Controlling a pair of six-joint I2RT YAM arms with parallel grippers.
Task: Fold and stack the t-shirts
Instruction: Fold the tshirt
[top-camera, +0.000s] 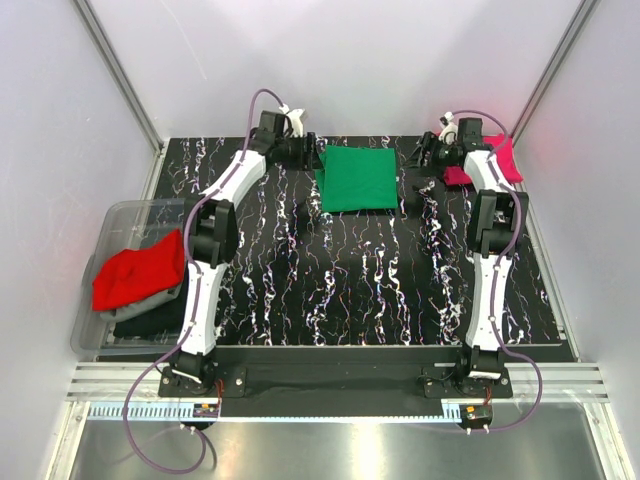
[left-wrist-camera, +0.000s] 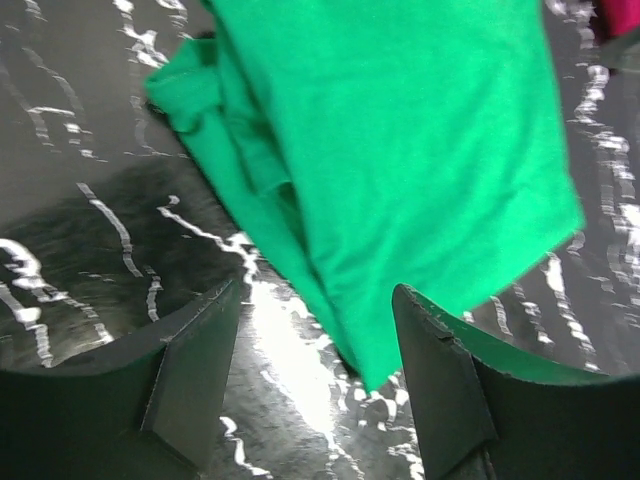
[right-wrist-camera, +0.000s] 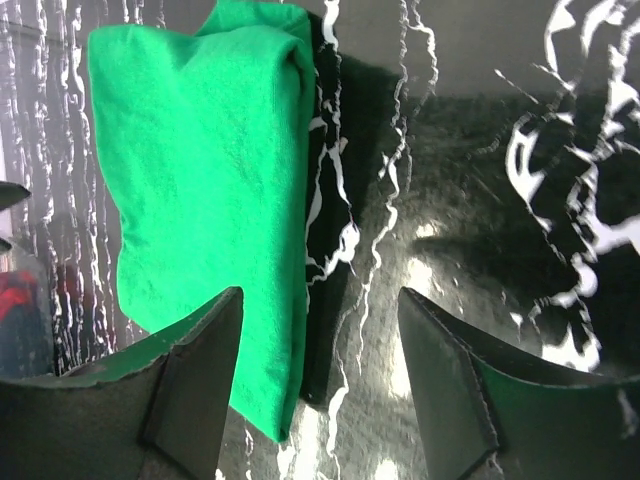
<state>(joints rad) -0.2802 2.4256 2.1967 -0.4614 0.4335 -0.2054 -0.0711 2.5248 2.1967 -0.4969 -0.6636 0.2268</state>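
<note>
A bright green t-shirt (top-camera: 357, 178), folded into a rectangle, lies flat on the black marbled table (top-camera: 350, 290) at the back centre. My left gripper (top-camera: 312, 155) hovers at its left edge, open and holding nothing. In the left wrist view the green shirt (left-wrist-camera: 400, 150) lies under the open left gripper (left-wrist-camera: 318, 300), one corner reaching between the fingers. My right gripper (top-camera: 418, 160) hovers open at the shirt's right edge. In the right wrist view the green shirt (right-wrist-camera: 200, 190) lies beside the empty right gripper (right-wrist-camera: 320, 300). A magenta t-shirt (top-camera: 500, 160) lies at the back right. A red t-shirt (top-camera: 140, 270) rests on dark ones (top-camera: 150, 315).
A clear plastic bin (top-camera: 120, 215) at the table's left edge holds the red and dark shirts. White walls and metal frame posts enclose the table on three sides. Both arms stretch from their bases at the near edge toward the back.
</note>
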